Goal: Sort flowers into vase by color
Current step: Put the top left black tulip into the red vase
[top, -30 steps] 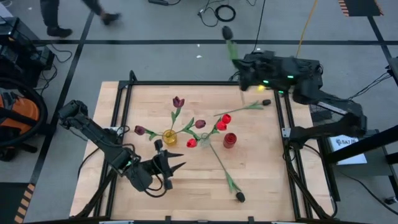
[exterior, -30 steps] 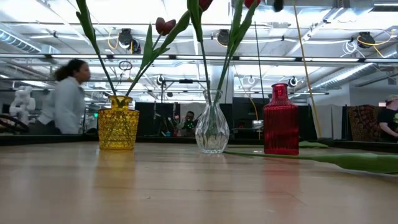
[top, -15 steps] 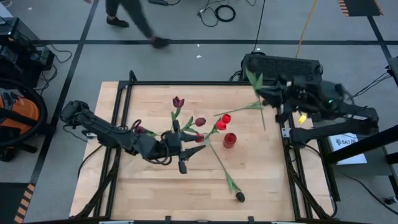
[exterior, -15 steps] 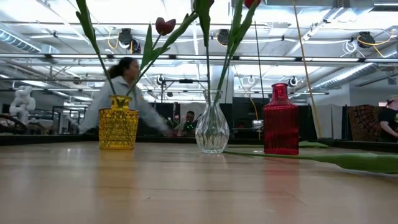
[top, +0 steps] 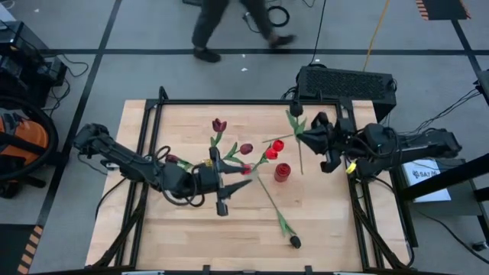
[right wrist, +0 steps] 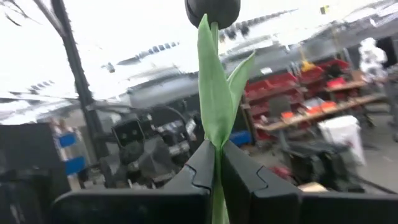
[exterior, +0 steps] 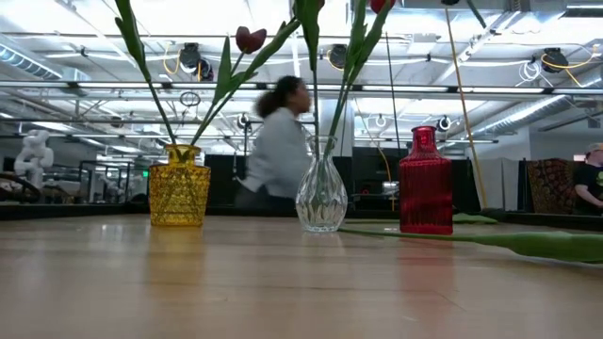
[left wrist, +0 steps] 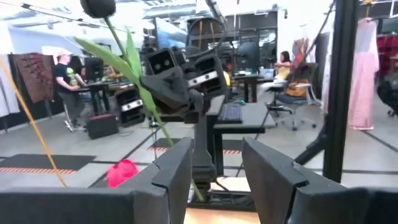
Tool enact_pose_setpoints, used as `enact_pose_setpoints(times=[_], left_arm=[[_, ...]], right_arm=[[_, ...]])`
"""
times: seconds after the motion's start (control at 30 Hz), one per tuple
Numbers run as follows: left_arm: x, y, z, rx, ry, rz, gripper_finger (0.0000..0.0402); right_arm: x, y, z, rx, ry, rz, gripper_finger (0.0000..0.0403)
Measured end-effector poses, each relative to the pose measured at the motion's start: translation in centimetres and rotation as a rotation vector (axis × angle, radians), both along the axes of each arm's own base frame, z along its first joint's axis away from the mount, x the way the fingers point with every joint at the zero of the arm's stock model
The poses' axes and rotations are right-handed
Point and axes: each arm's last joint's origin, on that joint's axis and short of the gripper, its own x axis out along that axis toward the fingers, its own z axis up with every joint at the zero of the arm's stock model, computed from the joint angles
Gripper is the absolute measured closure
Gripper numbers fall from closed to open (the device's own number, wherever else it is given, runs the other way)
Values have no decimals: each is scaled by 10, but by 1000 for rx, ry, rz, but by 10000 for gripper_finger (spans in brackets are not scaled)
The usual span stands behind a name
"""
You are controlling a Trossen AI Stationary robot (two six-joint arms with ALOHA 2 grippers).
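Three vases stand mid-table: a yellow vase (exterior: 179, 193), a clear vase (top: 250, 171) and a red vase (top: 282, 173). Maroon flowers (top: 219, 124) stand by their stems in the yellow vase, red flowers (top: 273, 150) in the clear one. My right gripper (top: 308, 138) hangs over the table's right part, shut on a near-black-headed flower (right wrist: 212, 9). My left gripper (top: 233, 180) hovers open over the yellow vase, pointing toward the right arm, with nothing between its fingers (left wrist: 180, 168). Another dark-headed flower (top: 279, 218) lies flat on the table. My right gripper pinches the flower's stem (right wrist: 216, 163) between its two fingers, just below the leaves. The fingers come about level from the table's right and lie across the stem. The flower is lifted clear and tilted, its head (left wrist: 98, 6) up and its stem end (top: 300, 169) hanging lower.
A further stem (top: 279, 139) lies on the table by the red flowers, partly under my right gripper. A black frame (top: 229, 101) rims the table. A person (top: 229, 23) walks past beyond the far edge. Bare wood shows at the near left.
My right gripper has come from beyond the far edge down and inward over the table's right part, carrying the flower, which has swung around with it. My left gripper has risen from the near left toward the vases and tipped up to about level.
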Motion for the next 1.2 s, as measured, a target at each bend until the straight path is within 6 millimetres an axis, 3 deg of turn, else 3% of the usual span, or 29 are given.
enact_pose_setpoints(times=[0.37, 0.7, 0.97, 1.2], left_arm=[[53, -25, -43, 86, 45, 32, 253], [85, -27, -49, 59, 41, 120, 253], [92, -22, -55, 3, 47, 119, 253], [93, -25, -55, -48, 36, -23, 253]], right_arm=[[29, 37, -9, -72, -86, 122, 392], [45, 73, -23, -145, -147, 187, 392], [50, 79, -26, -140, -185, 139, 392], [50, 79, -26, -166, -190, 126, 392]])
